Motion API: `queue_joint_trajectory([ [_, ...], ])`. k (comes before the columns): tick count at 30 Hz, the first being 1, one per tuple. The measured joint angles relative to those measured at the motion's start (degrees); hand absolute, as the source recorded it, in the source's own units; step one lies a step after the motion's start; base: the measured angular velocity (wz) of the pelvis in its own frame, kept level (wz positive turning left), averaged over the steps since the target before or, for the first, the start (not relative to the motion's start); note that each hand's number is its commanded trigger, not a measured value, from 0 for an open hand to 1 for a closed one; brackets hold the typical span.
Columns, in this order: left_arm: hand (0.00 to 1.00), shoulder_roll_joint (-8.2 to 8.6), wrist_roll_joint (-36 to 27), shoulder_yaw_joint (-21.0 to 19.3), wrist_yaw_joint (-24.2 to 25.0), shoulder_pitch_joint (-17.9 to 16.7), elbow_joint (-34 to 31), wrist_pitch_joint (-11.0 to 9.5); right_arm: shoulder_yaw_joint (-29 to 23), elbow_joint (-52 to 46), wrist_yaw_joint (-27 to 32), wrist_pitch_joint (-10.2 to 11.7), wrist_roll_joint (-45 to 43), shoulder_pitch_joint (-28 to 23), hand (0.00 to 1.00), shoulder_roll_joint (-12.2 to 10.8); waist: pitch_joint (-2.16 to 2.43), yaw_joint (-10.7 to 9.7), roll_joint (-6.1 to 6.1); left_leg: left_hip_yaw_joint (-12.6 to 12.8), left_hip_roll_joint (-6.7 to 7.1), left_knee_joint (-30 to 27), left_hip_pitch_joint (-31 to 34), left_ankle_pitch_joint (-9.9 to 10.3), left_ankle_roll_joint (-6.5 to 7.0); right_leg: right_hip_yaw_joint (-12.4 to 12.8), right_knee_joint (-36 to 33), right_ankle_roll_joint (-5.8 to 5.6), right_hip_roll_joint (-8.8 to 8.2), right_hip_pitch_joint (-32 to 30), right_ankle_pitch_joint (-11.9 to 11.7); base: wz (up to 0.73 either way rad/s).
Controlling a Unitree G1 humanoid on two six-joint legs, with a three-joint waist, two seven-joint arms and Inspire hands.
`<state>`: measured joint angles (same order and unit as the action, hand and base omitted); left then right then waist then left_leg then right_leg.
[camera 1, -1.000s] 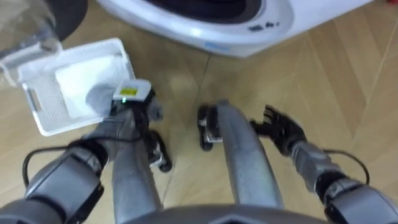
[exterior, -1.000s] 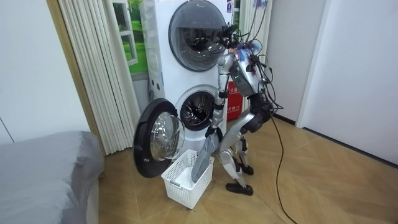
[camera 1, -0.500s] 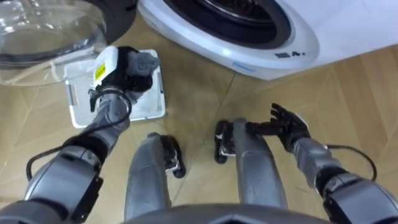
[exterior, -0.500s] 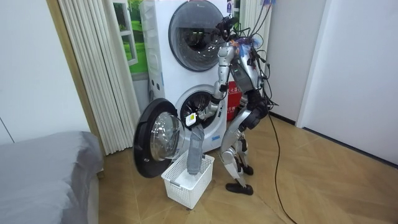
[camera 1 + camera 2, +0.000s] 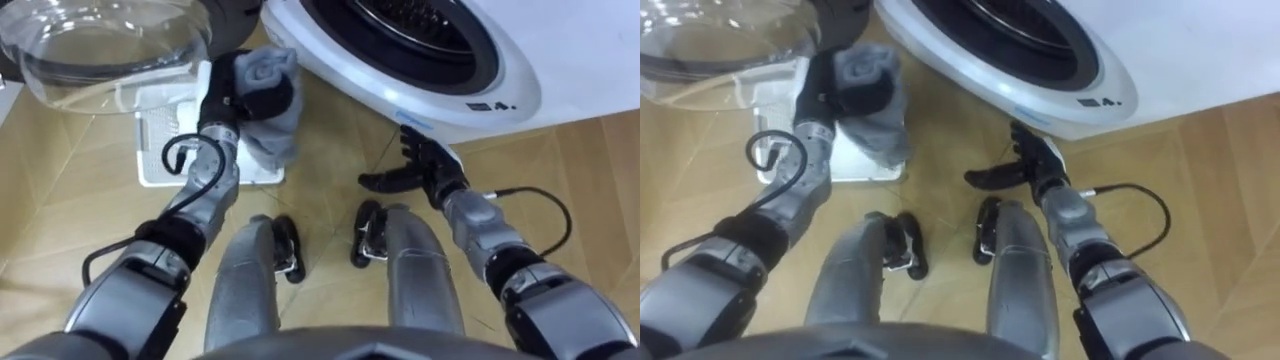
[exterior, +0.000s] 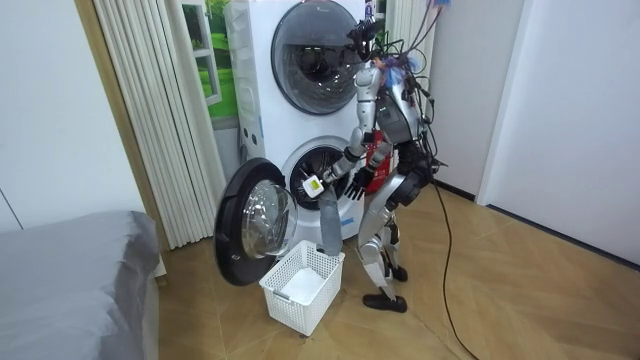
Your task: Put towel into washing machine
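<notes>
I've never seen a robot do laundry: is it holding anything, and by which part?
The left robot hand grips a grey towel by its bunched top end; the rest hangs down. The right robot hand is empty.

No legible print on washing machine point(image 5: 565, 45)

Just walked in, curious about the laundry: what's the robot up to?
The robot stands at the lower washing machine, whose door is swung open. Its left hand grips a grey towel, which hangs above the white basket on the floor. Its right hand is open and empty, near the machine's front. The towel is not yet in the drum.
</notes>
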<state>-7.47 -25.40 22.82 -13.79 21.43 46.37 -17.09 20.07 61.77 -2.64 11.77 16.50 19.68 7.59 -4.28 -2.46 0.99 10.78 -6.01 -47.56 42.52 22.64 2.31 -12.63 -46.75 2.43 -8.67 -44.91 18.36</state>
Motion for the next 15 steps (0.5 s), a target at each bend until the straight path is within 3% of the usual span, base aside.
queue_joint_trajectory([
  [5,1.00,-0.40,-10.5,0.8,9.6,-0.8,-0.7,0.0,0.7,-2.9,-0.3,0.0,-0.8,-0.6,0.00,-0.6,0.39,0.0,-0.50,0.1,-0.18,0.1,-1.1,0.0,0.01,-0.2,0.5,-0.11,0.20,1.4,-0.1,-0.01],
  [7,1.00,-1.06,-16.7,2.7,14.3,-2.6,-3.0,0.1,1.4,-4.3,-1.5,0.0,-1.6,-1.1,0.00,-0.6,1.27,-0.2,-0.50,-0.1,-0.40,0.2,-1.3,0.0,0.01,-0.3,1.2,-0.14,0.62,1.8,-0.5,0.00],
  [10,1.00,-0.54,-22.2,4.4,19.8,-2.7,-3.2,0.6,2.3,-4.2,-2.6,0.0,-3.7,-1.2,0.00,-0.6,1.38,-0.3,-0.49,-0.2,-0.37,0.5,-2.9,-0.1,0.11,-0.6,1.7,-0.23,0.62,3.7,-0.7,0.00],
  [15,1.00,-0.13,-22.8,4.2,25.8,-2.6,-3.6,1.7,2.0,-5.1,-3.5,0.0,-6.5,-2.5,0.00,-0.6,1.65,-0.5,-0.30,-0.4,-0.23,3.6,-3.9,-1.8,0.53,-1.5,5.5,-0.21,0.91,5.4,-2.9,0.04],
])
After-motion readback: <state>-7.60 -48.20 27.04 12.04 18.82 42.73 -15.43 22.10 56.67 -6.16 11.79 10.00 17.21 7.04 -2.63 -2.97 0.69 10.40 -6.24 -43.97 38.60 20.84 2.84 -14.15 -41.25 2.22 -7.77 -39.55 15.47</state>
